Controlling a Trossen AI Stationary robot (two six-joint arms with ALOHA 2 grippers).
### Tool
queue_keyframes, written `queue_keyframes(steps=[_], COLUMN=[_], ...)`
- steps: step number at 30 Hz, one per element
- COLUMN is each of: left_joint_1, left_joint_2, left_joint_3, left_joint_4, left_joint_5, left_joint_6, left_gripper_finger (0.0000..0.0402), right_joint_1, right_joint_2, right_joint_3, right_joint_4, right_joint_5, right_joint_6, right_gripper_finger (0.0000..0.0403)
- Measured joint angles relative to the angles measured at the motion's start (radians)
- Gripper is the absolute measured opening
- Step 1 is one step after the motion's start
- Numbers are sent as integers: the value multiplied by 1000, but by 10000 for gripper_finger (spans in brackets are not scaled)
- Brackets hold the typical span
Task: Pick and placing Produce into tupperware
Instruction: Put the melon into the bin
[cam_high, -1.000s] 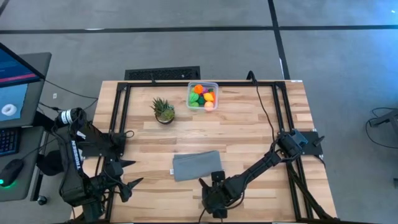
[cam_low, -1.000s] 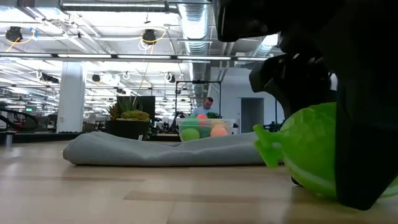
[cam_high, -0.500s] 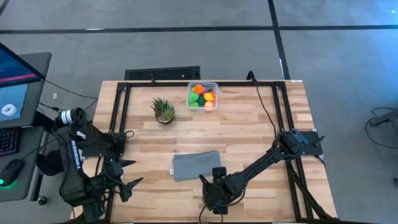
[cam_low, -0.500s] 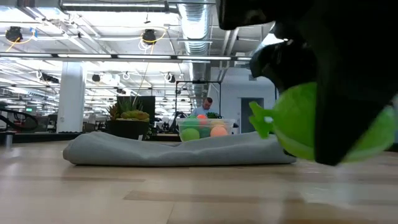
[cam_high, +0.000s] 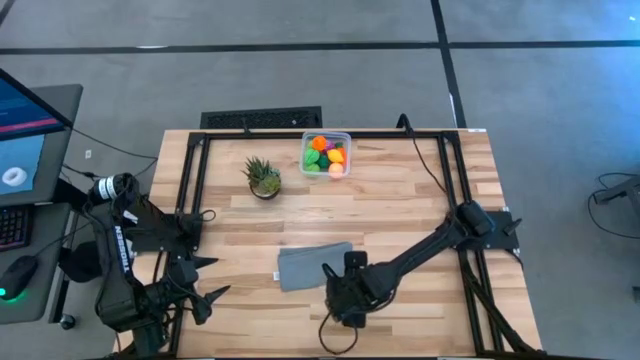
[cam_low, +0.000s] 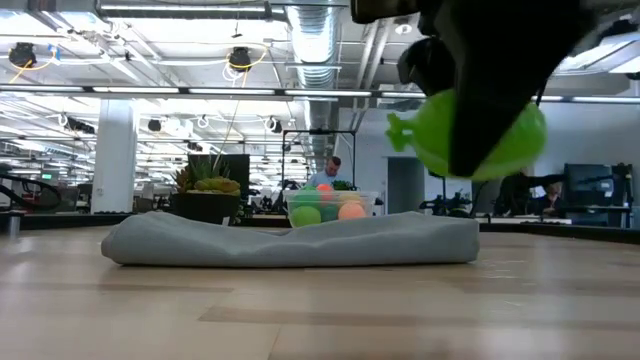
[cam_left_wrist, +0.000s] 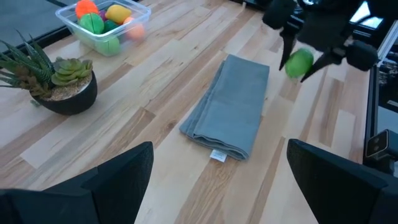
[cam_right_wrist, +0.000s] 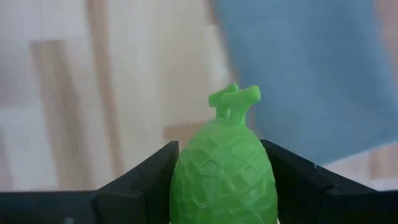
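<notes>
1. high view: a pale wooden plank worktop (cam_high: 400, 200) seen from above. the right gripper (cam_high: 343, 300) hangs near the front edge, just beside a flat grey cloth (cam_high: 310, 265). the clear tupperware (cam_high: 326, 153) sits at the far edge, well apart, already holding bright produce, with a spiky potted plant (cam_high: 263, 178) near it. the left gripper (cam_high: 200, 285) waits at the front left corner, fingers apart.
2. low view: a green toy fruit (cam_low: 470, 135) is lifted clear of the worktop, above the cloth's end.
3. left wrist view: the fruit shows as a small green ball between dark fingers.
4. right wrist view: fingers (cam_right_wrist: 146, 174) clamped on the fruit's broad sides; it is egg-shaped, scaly, stalked. it looks like light, stiff, smooth plastic, likely to slip, so the widest middle seems the safest hold.
</notes>
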Motion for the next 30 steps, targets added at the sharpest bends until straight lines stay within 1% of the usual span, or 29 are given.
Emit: queue_keyframes(steps=[6,10,18,22,30], left_joint_1=[0,0,0,0,0], left_joint_2=[0,0,0,0,0], left_joint_3=[0,0,0,0,0], left_joint_4=[0,0,0,0,0], left_joint_5=[0,0,0,0,0], left_joint_6=[0,0,0,0,-1], left_gripper_finger=[360,360,360,360,360], right_joint_1=[-30,-51,-80,-79,-79], right_joint_2=[-70,-127,-257,-305,-354], right_joint_3=[0,0,1,1,1], right_joint_4=[-56,-57,-34,-26,-30], right_joint_5=[68,123,323,398,469], right_joint_6=[-1,8,71,73,99], right_gripper_finger=[235,235,235,235,235])
